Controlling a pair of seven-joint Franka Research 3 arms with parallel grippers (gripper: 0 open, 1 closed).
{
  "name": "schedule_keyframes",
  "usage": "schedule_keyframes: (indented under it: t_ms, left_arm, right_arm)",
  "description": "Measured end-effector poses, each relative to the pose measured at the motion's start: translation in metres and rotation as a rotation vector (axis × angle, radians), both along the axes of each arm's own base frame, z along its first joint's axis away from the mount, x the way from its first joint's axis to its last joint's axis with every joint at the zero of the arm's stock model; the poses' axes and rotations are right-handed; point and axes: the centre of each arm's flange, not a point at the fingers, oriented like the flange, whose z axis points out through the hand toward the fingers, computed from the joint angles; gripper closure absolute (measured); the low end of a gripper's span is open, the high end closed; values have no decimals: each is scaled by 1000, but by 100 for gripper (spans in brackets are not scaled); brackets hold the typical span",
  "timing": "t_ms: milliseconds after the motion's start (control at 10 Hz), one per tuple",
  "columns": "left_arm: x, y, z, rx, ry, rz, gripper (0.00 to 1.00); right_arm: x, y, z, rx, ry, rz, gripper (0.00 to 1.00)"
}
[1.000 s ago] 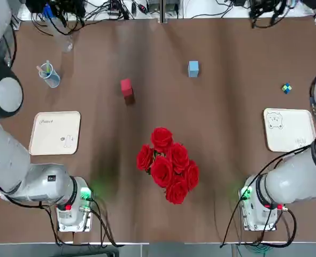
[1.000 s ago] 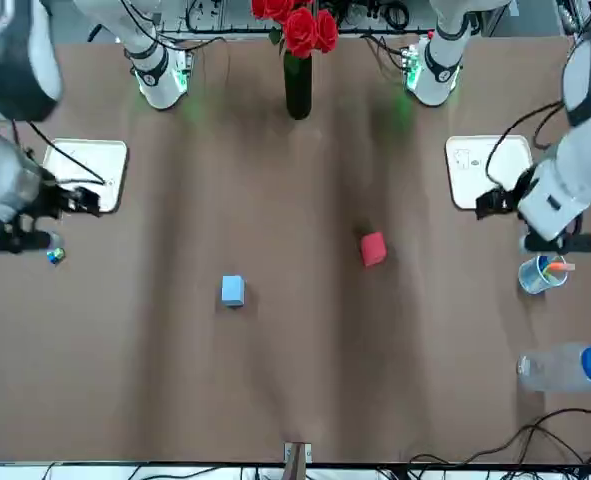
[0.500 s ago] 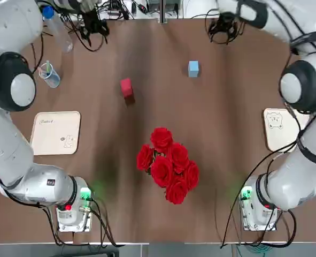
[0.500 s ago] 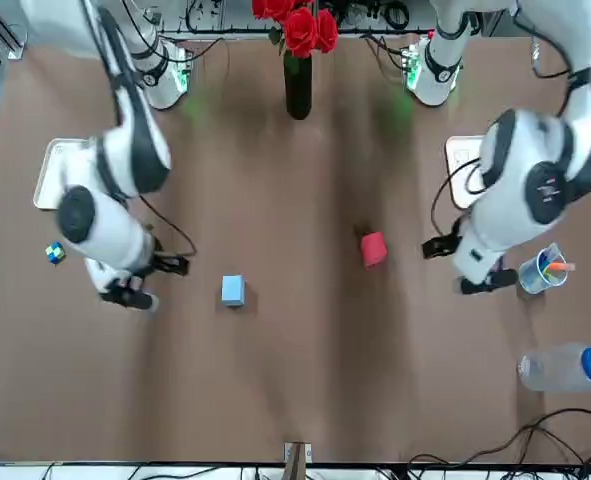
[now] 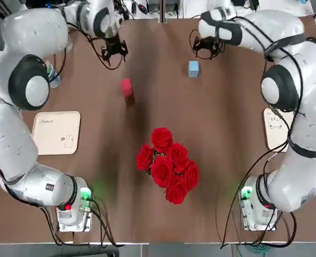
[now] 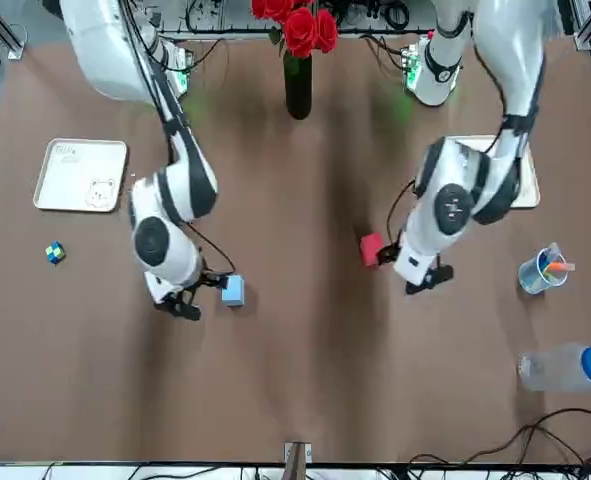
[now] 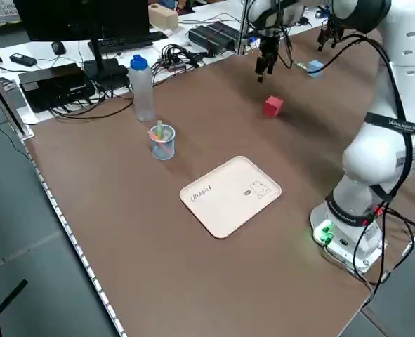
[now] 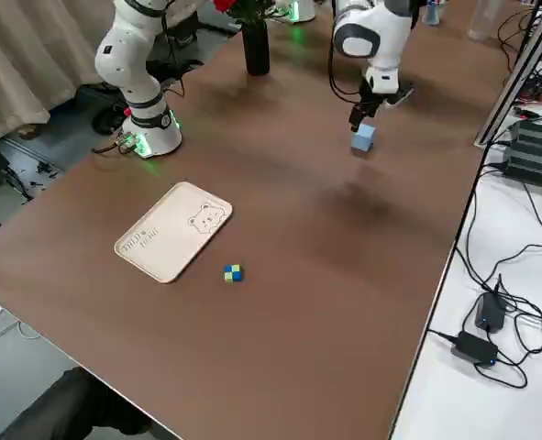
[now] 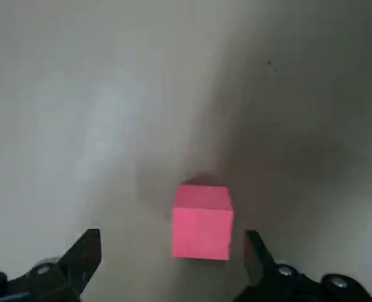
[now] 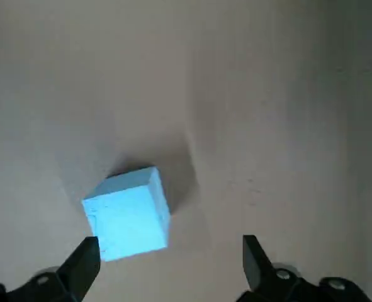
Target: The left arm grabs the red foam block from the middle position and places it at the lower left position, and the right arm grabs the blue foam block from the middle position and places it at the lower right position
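Plainly, two open grippers hover by two foam blocks

The left gripper [image 9: 173,242] hangs over the table [image 5: 158,225] close to the red block [image 5: 126,87], its two fingers spread wide and holding nothing. The red block sits on the tabletop, left of the middle, and in the left wrist view it shows in line with the space between those fingers.

The right gripper [image 10: 172,245] is likewise released, poised above the table near the blue block [image 5: 193,68]. That block rests on the tabletop right of the middle; in the right wrist view it appears turned at an angle, nearer one finger than the other.

Each side has its own cream tray. The rabbit tray [image 5: 56,133] lies on the robot's left, and the bear tray [image 8: 175,231] lies on its right — both nearer the robot's bases than the blocks are.

Between the arms stands a dark vase [image 6: 298,85] of red roses [image 5: 171,165]. A cup [image 6: 542,273] with coloured sticks in it and a blue-capped bottle [image 6: 565,367] stand on the left side, while a small puzzle cube [image 6: 55,252] lies on the right, near the bear tray. A person's dark-clothed leg [image 8: 78,408] shows beside the table.
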Motion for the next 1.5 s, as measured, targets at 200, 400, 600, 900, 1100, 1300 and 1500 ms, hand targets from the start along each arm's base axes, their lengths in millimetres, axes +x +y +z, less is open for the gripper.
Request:
schedule_keyframes:
  t_ms: [200, 400, 600, 900, 1100, 1300, 1500]
  left_arm:
    - [-11, -18, -18, 15, 26, 12, 0]
    - [-25, -32, -48, 25, 34, 5, 0]
    - [-29, -30, -70, 72, -10, -26, 0]
    - [-34, -27, -81, 78, -36, -17, 0]
    - [-34, -27, -81, 79, -38, -1, 0]
    - [-36, -26, -84, 82, -32, 0, 0]
    - [-38, -26, -86, 85, -28, 0, 0]
  right_arm:
    - [-6, 23, -16, 4, -23, 11, 0]
    - [-12, 36, -33, 2, -26, 22, 0]
    - [-13, 40, -54, -1, -33, 19, 0]
    - [-14, 42, -69, -4, -36, 13, 3]
    - [-14, 42, -69, -5, -35, -13, 17]
    - [-13, 42, -67, -8, -31, -17, 44]
    - [-9, 32, -58, -48, 30, -25, 47]
